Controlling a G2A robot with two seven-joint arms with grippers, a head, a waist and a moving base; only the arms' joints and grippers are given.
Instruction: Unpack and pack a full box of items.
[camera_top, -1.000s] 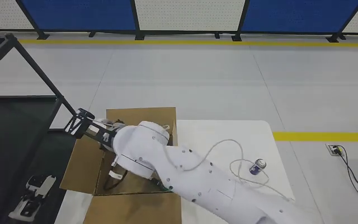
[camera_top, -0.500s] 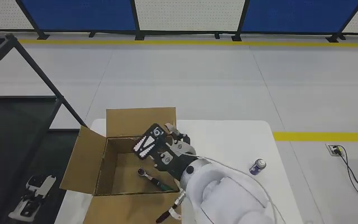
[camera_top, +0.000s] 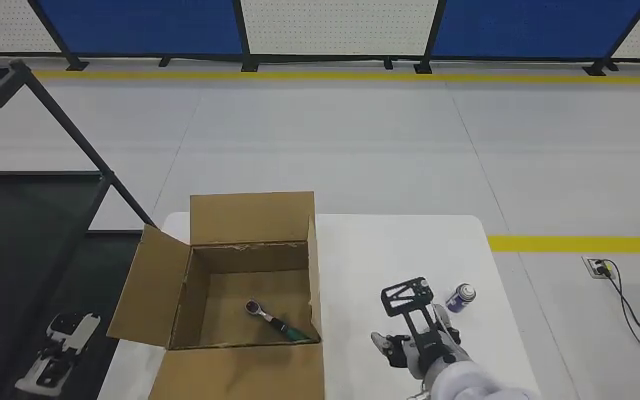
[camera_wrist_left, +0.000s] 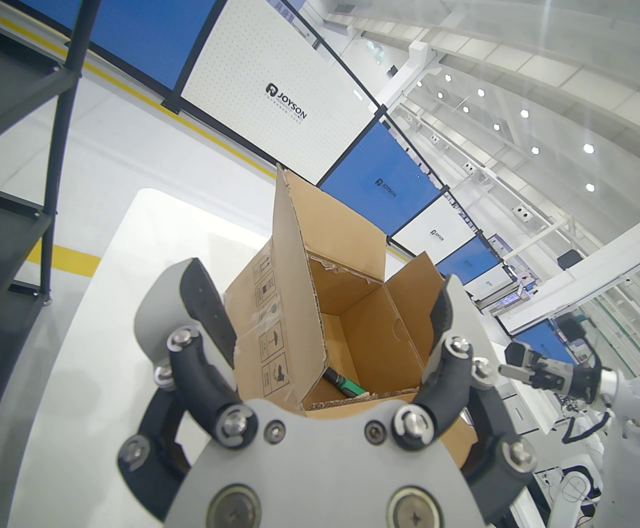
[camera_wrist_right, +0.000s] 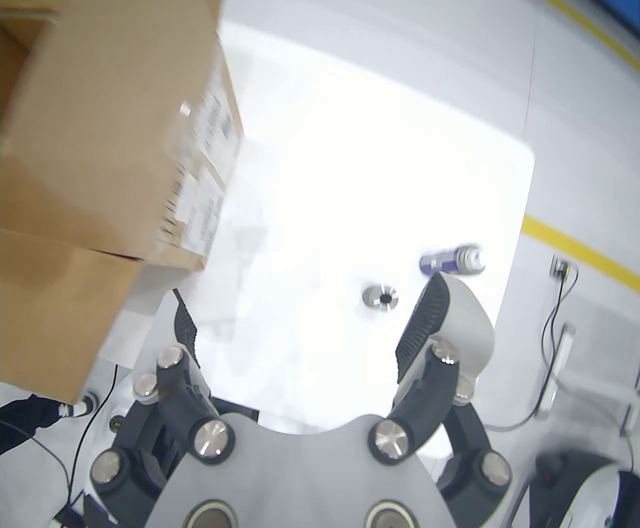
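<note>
Table (camera_top: 380, 250) bearing an open box (camera_top: 250, 262). The right gripper (camera_wrist_right: 307, 290), spread and empty, hangs right of the box beside the can (camera_top: 460, 296). The left gripper (camera_wrist_left: 322, 280), also spread, faces the box's mouth. The wrench (camera_top: 272, 318) lies diagonally on the box floor with its handle toward the right wall, probably reachable from above.

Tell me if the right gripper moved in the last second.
Yes. The right gripper left the cardboard box and now hangs over the table beside it, near the spray can.
</note>
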